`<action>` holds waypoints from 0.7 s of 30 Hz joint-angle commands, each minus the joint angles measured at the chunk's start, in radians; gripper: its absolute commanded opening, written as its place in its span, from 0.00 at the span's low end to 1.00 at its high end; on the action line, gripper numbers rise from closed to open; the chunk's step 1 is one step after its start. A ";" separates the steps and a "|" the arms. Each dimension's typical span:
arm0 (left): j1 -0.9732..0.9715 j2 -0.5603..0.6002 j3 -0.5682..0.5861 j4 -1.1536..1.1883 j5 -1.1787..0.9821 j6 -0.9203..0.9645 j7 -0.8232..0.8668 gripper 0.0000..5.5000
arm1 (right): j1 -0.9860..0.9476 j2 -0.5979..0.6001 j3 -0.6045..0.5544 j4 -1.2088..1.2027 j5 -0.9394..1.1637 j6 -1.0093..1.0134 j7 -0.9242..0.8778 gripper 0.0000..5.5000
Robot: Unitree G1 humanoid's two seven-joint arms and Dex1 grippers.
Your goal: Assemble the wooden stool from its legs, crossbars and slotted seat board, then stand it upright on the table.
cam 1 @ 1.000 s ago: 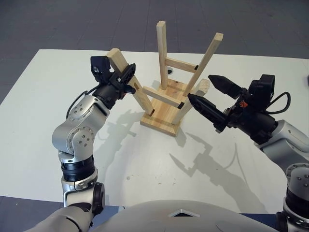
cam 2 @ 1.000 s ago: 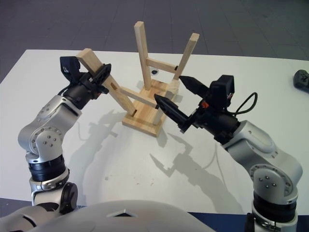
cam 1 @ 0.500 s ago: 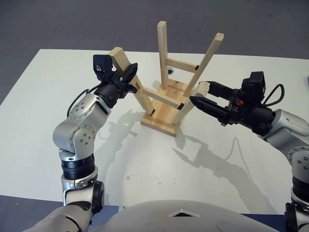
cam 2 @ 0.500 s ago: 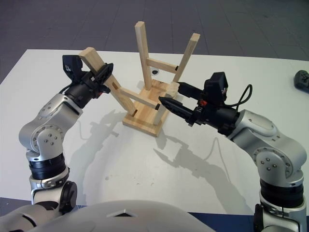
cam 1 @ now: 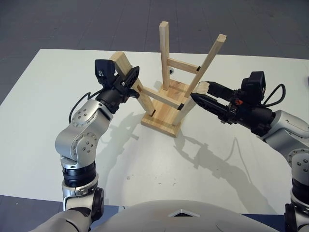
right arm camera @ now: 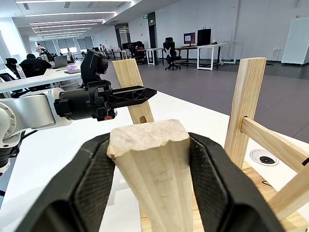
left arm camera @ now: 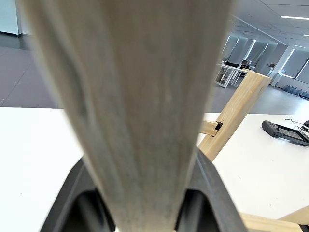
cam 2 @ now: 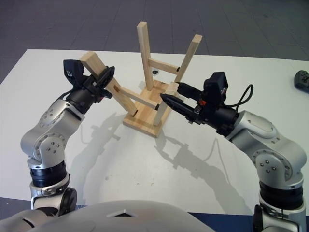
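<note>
The wooden stool stands upside down on the white table (cam 1: pixel 58 121), its seat board (cam 1: pixel 161 116) flat and several legs pointing up, joined by crossbars (cam 1: pixel 181 65). My left gripper (cam 1: pixel 131 82) is shut on the upper part of the left leg (cam 1: pixel 145 99), which leans outward. In the left wrist view that leg (left arm camera: pixel 135 96) runs between the dark fingers (left arm camera: pixel 77 198). My right gripper (cam 1: pixel 202 91) is shut on the top end of the short near-right leg (cam 1: pixel 186 107). The right wrist view shows this leg's end (right arm camera: pixel 149 154) clamped between both pads (right arm camera: pixel 91 188).
A black controller (cam 2: pixel 301 79) lies at the table's far right edge. A round cable hole (cam 1: pixel 170 71) sits in the table behind the stool. Bare tabletop stretches in front of the stool and to its left.
My right gripper, open at the right of the stool a second ago, has moved in and shut on the near-right leg's top. The left gripper with its leg edged slightly right.
</note>
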 commanded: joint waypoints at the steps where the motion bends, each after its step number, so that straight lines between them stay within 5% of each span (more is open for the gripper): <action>1: 0.042 -0.038 -0.044 0.031 -0.035 0.059 -0.012 0.19 | 0.030 0.000 0.029 -0.014 -0.019 0.015 0.009 0.41; 10: -0.009 -0.035 0.037 0.073 -0.077 0.088 0.006 0.19 | 0.053 0.002 0.049 -0.020 -0.047 -0.006 0.014 0.41; 21: -0.025 0.066 -0.025 0.078 -0.009 0.070 -0.047 0.19 | 0.058 0.007 0.052 -0.018 -0.060 -0.013 0.012 0.41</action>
